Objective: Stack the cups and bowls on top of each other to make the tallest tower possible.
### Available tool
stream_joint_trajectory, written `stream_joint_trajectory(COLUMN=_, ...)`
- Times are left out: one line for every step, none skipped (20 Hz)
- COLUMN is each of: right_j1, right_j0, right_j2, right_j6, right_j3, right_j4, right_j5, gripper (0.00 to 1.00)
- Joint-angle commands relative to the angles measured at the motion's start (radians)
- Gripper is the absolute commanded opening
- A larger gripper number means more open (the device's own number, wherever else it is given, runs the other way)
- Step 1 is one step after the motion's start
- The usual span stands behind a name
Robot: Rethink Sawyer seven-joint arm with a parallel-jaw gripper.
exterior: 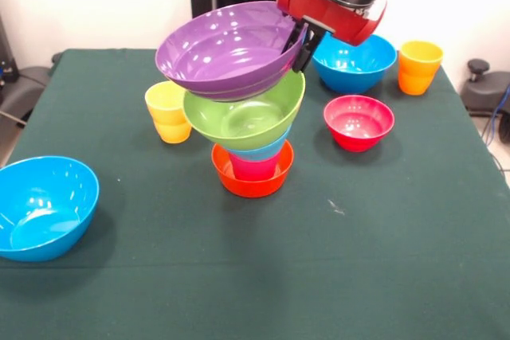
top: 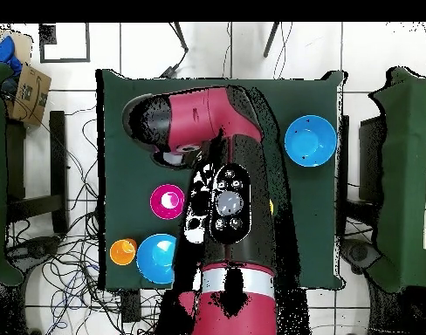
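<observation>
Atop tower (exterior: pixel 253 149), tilted purple bowl (exterior: pixel 227 49), rim pinched by gripper (exterior: pixel 301 44).

Purple bowl (exterior: pixel 227 49), lime bowl (exterior: pixel 245 113), orange base bowl (exterior: pixel 252 179), dark green tablecloth (exterior: pixel 319 260).

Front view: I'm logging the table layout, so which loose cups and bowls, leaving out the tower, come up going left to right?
Blue bowl → yellow cup → red bowl → second blue bowl (overlaps the red one in span, so nearly level) → orange cup.
</observation>
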Motion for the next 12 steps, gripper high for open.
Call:
stream_joint_trajectory(right_j1=0.017, right_j0=0.021, right_j2=0.058, right_j6=0.003, right_j3=-0.051, right_j4=0.009, right_j5=0.077, gripper=0.00)
stream_joint_trajectory(right_j1=0.020, right_j0=0.022, right_j2=0.057, right_j6=0.005, right_j3=-0.051, right_j4=0.009, right_j5=0.070, gripper=0.00)
stream_joint_trajectory(right_j1=0.025, right_j0=0.024, right_j2=0.057, right_j6=0.010, right_j3=-0.049, right_j4=0.011, right_j5=0.060, gripper=0.00)
stream_joint_trajectory(right_j1=0.027, right_j0=0.025, right_j2=0.056, right_j6=0.011, right_j3=-0.050, right_j4=0.011, right_j5=0.056, gripper=0.00)
stream_joint_trajectory(right_j1=0.028, right_j0=0.027, right_j2=0.056, right_j6=0.014, right_j3=-0.047, right_j4=0.011, right_j5=0.050, gripper=0.00)
stream_joint_trajectory(right_j1=0.028, right_j0=0.029, right_j2=0.055, right_j6=0.015, right_j3=-0.046, right_j4=0.012, right_j5=0.050, gripper=0.00)
stream_joint_trajectory(right_j1=0.029, right_j0=0.032, right_j2=0.053, right_j6=0.017, right_j3=-0.046, right_j4=0.010, right_j5=0.048, gripper=0.00)
stream_joint_trajectory(right_j1=0.027, right_j0=0.033, right_j2=0.051, right_j6=0.019, right_j3=-0.037, right_j4=0.011, right_j5=0.041, gripper=0.00)
stream_joint_trajectory(right_j1=0.024, right_j0=0.034, right_j2=0.050, right_j6=0.022, right_j3=-0.028, right_j4=0.011, right_j5=0.033, gripper=0.00)
stream_joint_trajectory(right_j1=0.021, right_j0=0.034, right_j2=0.048, right_j6=0.024, right_j3=-0.019, right_j4=0.012, right_j5=0.025, gripper=0.00)
stream_joint_trajectory(right_j1=0.018, right_j0=0.034, right_j2=0.047, right_j6=0.027, right_j3=-0.011, right_j4=0.012, right_j5=0.017, gripper=0.00)
stream_joint_trajectory(right_j1=0.016, right_j0=0.034, right_j2=0.045, right_j6=0.027, right_j3=-0.007, right_j4=0.012, right_j5=0.013, gripper=0.00)
